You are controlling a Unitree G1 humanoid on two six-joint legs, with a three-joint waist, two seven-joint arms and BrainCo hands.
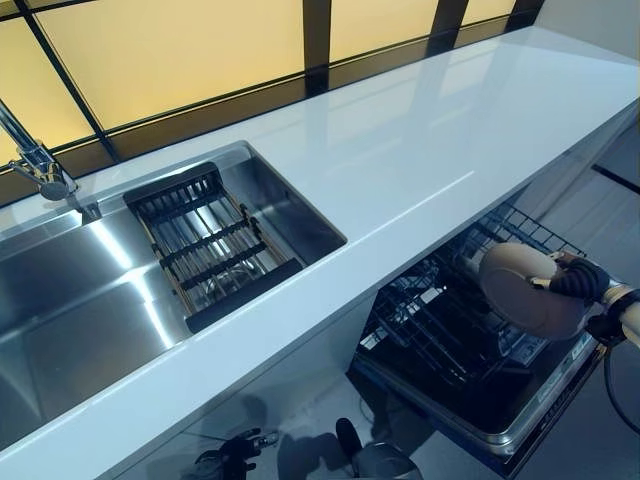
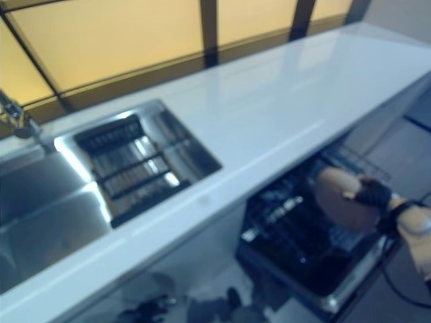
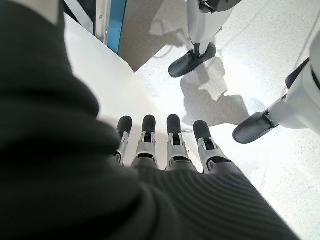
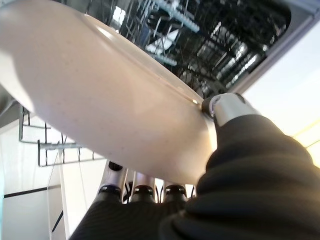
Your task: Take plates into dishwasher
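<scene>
The plate [image 4: 100, 100] hides most of the right robot hand's fingers [image 4: 142, 192] beneath it.

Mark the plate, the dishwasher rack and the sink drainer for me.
plate [image 1: 525, 290], left eye view, middle of its tan underside.
dishwasher rack [image 1: 440, 325], left eye view, dark wire grid left of the plate.
sink drainer [image 1: 205, 245], left eye view, bars at its middle.

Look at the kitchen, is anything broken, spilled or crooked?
Nothing stands out. The right hand holds a beige plate tilted on edge over the open dishwasher's rack, fitting for loading. The countertop shows no spill, and the sink holds a drainer rack.
</scene>
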